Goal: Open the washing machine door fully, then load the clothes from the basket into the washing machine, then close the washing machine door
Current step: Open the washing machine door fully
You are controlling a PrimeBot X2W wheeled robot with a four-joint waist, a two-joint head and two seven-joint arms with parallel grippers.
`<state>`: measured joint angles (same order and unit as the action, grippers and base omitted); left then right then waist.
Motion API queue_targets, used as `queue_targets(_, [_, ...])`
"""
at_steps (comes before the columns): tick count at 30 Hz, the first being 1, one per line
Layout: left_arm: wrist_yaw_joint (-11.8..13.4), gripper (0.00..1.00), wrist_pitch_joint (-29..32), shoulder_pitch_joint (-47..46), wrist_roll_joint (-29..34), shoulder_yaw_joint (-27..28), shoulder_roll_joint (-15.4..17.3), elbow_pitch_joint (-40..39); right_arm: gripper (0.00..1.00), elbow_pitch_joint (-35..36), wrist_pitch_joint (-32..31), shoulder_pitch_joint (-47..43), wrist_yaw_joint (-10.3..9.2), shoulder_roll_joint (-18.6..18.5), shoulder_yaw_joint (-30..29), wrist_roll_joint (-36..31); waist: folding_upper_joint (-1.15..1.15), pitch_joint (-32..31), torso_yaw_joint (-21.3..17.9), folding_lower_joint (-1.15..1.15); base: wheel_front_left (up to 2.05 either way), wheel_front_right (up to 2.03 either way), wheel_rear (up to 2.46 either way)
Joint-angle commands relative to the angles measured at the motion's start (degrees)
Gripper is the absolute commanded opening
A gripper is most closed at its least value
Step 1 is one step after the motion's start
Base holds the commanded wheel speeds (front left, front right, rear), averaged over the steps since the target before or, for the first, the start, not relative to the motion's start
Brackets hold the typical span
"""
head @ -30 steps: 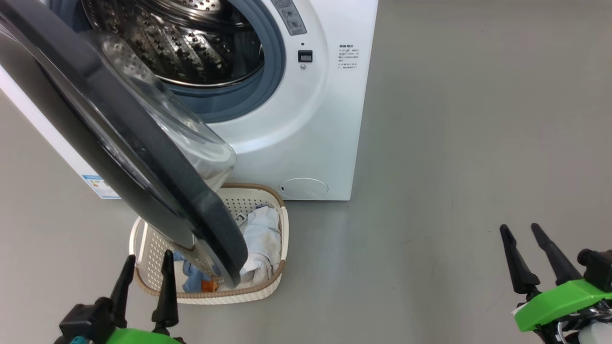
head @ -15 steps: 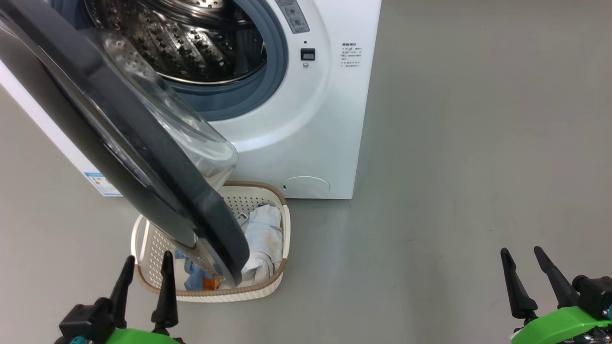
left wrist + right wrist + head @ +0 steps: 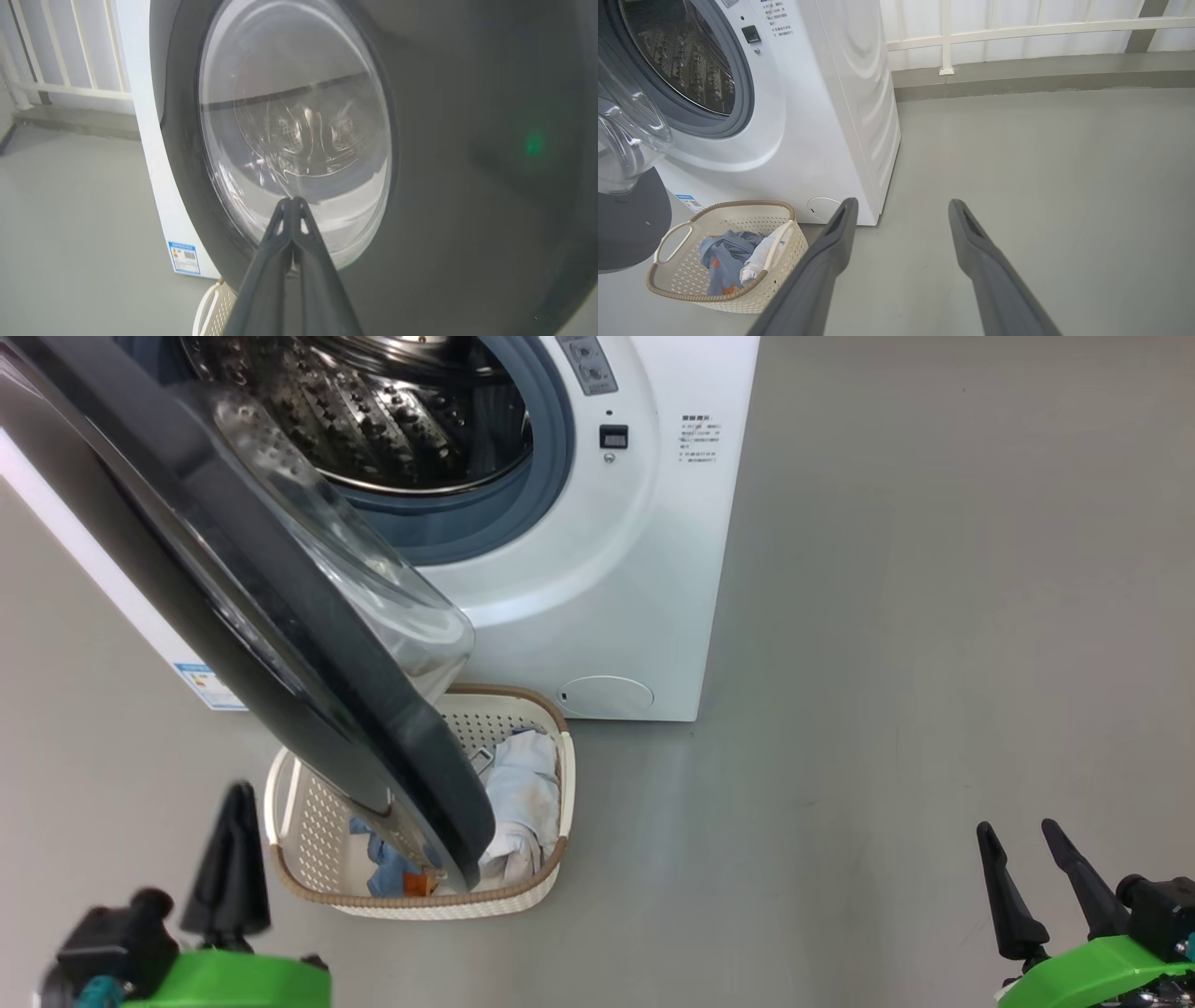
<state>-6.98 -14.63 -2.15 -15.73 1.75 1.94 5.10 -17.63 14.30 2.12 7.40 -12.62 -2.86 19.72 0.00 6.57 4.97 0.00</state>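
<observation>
Head view: washing machine door (image 3: 280,616) part-open, overhanging basket (image 3: 308,821) on floor. Door rigid, hinged, glossy, likely slippery; push at outer rim, not glass. By basket, left gripper (image 3: 238,803) fingers pressed together, empty; right gripper (image 3: 1015,829) fingers spread, empty.
Left wrist view: closed tips before door glass, contact unclear.
Right wrist view: basket holds clothes (image 3: 731,261), blue and pale; soft, light; pinch bunched fold.

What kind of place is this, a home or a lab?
Most likely a laundry corner, maybe a balcony or a test space: a white washing machine stands with its door open, a basket of clothes sits on the bare grey floor before it, and a white railing runs behind.
</observation>
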Motion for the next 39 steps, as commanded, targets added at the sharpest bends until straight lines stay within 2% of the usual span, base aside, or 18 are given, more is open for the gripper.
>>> queue_targets(1, [0.47, 0.0, -0.37, -2.39, 2.15, 2.19, 0.94, -3.45, 1.0, 1.16, 0.7, -0.35, 0.09, -0.86, 1.12, -0.42, 0.0, -0.05, 0.07, 0.0, 0.0, 0.0, 0.0])
queue_targets(4, [2.23, 0.0, -0.37, -3.02, 2.23, 2.34, 0.94, -9.99, 1.0, 1.07, 0.7, -0.42, 0.09, -0.92, 1.11, -0.22, 0.0, -0.14, 0.25, 0.0, 0.0, 0.0, 0.0])
queue_targets(6, [3.64, 0.0, -0.37, -3.32, -0.13, 1.87, 0.94, -14.99, 1.0, 0.97, 0.7, -0.47, 0.09, -1.0, 1.26, -0.13, 0.0, -0.18, 0.31, 0.0, 0.0, 0.0, 0.0])
queue_targets(8, [4.47, 0.0, -0.37, -3.28, 1.39, 0.85, 0.94, -19.99, 1.0, 0.99, 0.7, -0.45, 0.09, -1.1, 1.38, -0.1, 0.0, -0.14, 0.34, 0.0, 0.0, 0.0, 0.0])
queue_targets(12, [6.0, 0.0, -0.37, -3.02, 2.47, -3.32, 0.94, -27.71, 1.0, 1.0, 0.7, -0.28, 0.09, -1.16, 1.8, -0.09, 0.0, -0.04, 0.27, 0.0, 0.0, 0.0, 0.0])
queue_targets(16, [6.19, 0.0, -0.37, -2.45, 3.78, -9.4, 0.94, -30.54, 1.0, 1.01, 0.7, -0.15, 0.09, -1.2, 2.18, -0.06, 0.0, -0.12, 0.08, 0.0, 0.0, 0.0, 0.0])
queue_targets(21, [5.57, 0.0, -0.37, -1.65, 2.88, -18.47, 0.94, -26.39, 1.0, 0.89, 0.7, -0.25, 0.09, -1.17, 2.6, -0.02, 0.0, -0.39, -0.23, 0.0, 0.0, 0.0, 0.0])
queue_targets(26, [5.82, 0.0, -0.37, -2.13, -0.92, -25.47, 0.94, -17.77, 1.0, 0.92, 0.7, -0.12, 0.09, -1.18, 2.99, 0.19, 0.0, -0.07, -0.46, 0.0, 0.0, 0.0, 0.0])
queue_targets(31, [6.91, 0.0, -0.37, -4.39, -4.62, -26.66, 0.94, -9.37, 1.0, 1.03, 0.7, 0.33, 0.09, -1.21, 2.92, 0.3, 0.0, 0.6, -0.35, 0.0, 0.0, 0.0, 0.0])
queue_targets(39, [6.56, 0.0, -0.37, -7.6, -7.76, -25.29, 0.94, -2.02, 1.0, 0.92, 0.7, 0.59, 0.09, -1.33, 2.83, 0.35, 0.0, 1.06, -0.11, 0.0, 0.0, 0.0, 0.0])
